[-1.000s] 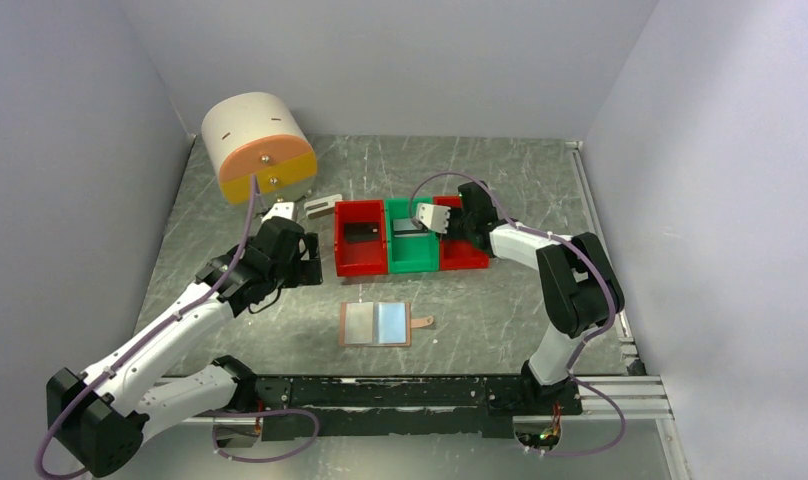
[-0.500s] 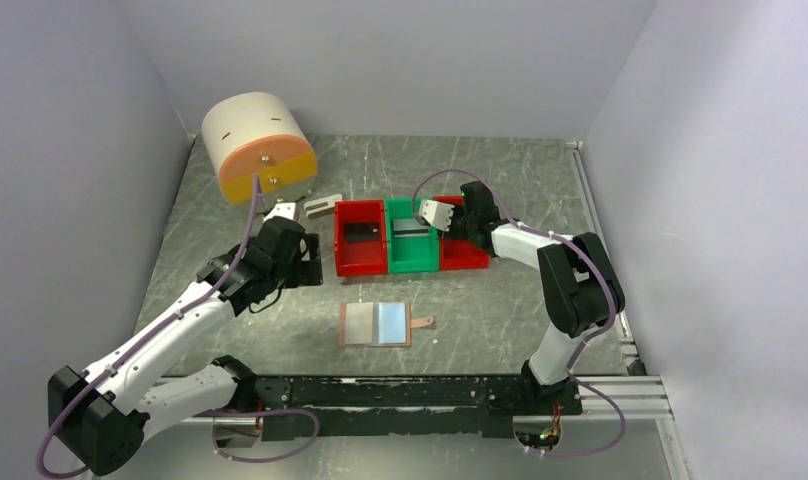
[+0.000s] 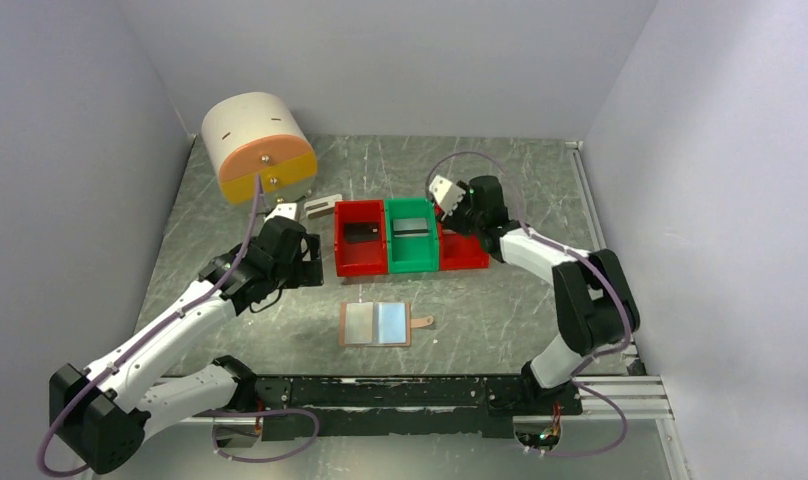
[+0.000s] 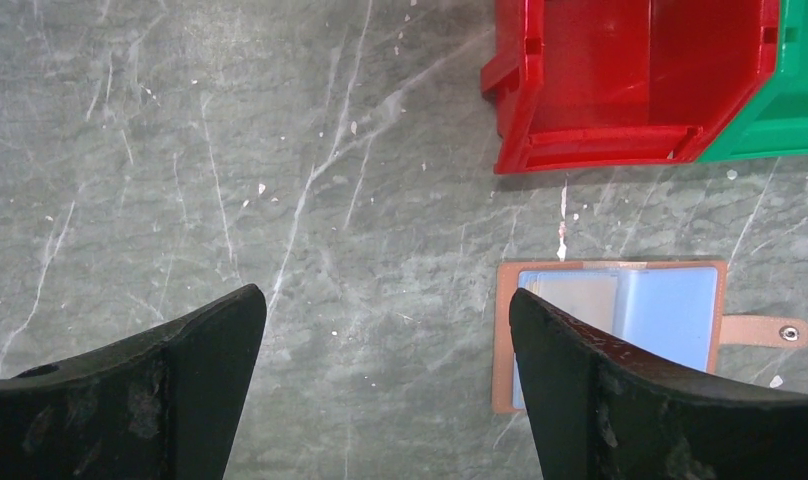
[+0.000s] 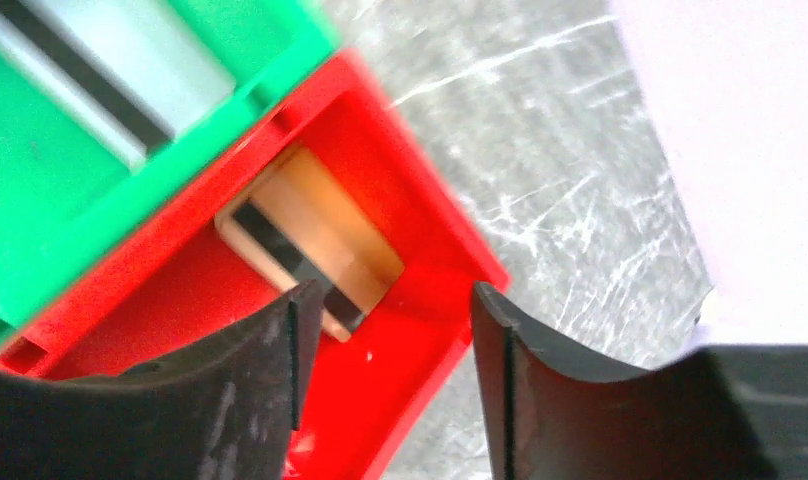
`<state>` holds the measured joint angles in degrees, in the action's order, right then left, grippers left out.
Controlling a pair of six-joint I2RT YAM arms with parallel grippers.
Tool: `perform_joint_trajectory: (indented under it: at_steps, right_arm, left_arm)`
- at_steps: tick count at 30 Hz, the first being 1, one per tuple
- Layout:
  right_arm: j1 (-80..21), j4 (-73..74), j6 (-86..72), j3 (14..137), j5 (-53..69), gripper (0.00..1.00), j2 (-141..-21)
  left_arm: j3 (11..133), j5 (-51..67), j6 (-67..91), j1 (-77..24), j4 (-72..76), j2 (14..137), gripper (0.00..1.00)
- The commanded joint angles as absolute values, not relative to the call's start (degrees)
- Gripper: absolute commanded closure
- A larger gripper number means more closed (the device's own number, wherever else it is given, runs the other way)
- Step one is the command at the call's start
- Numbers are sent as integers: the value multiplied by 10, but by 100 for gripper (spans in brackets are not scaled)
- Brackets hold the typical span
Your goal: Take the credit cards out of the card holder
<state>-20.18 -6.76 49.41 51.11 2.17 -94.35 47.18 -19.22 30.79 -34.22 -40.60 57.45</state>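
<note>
Black and scuffed, the right fingers stand partly apart with nothing between them. Through the gap shows a gold-brown card, flat on the floor of the right red bin with its dark stripe up. The fingers hover just above that bin, probably because this card belongs there, one card to a compartment. In the green bin next to it lies a grey-white card, and the top view shows a black card in the left red bin. The three bins touch in a row, likely so that the cards stay sorted and easy to count.

The left fingers are spread wide and empty, held over bare tabletop near the left red bin.

The holder lies open and flat, inner side up, nearer the arms than the bins and apart from them, with its strap tab pointing right. Lying there, it seems within reach of both arms. Its right pocket looks clear blue and empty. The left pocket looks greyer, and I cannot tell whether a card remains inside. If one does, pulling its thin edge may drag the light holder across the smooth stone.
</note>
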Motion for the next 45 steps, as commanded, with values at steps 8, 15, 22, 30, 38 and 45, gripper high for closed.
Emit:
perform_joint_trajectory:
  at_steps: [8, 15, 22, 30, 38, 45]
  right_arm:
    - [-197, -41, -89, 506, -1, 1, -787]
    - [-197, -30, -251, 429, 108, 1, -773]
    - [-198, -44, -271, 421, 165, 0, -827]
    - [-216, -34, -259, 438, 186, 3, -862]
    - [-235, -23, -253, 444, 181, 4, -867]
    - [-241, -18, -245, 449, 201, 6, -850]
  left_arm:
    - [482, -215, 309, -339, -407, 536, 2]
    - [482, -218, 310, -338, -408, 531, 2]
    - [481, -216, 311, -338, -408, 533, 2]
    - [481, -213, 309, -338, -407, 536, 3]
    - [481, -210, 308, -339, -406, 540, 3]
    - [482, -207, 307, -338, -405, 543, 3]
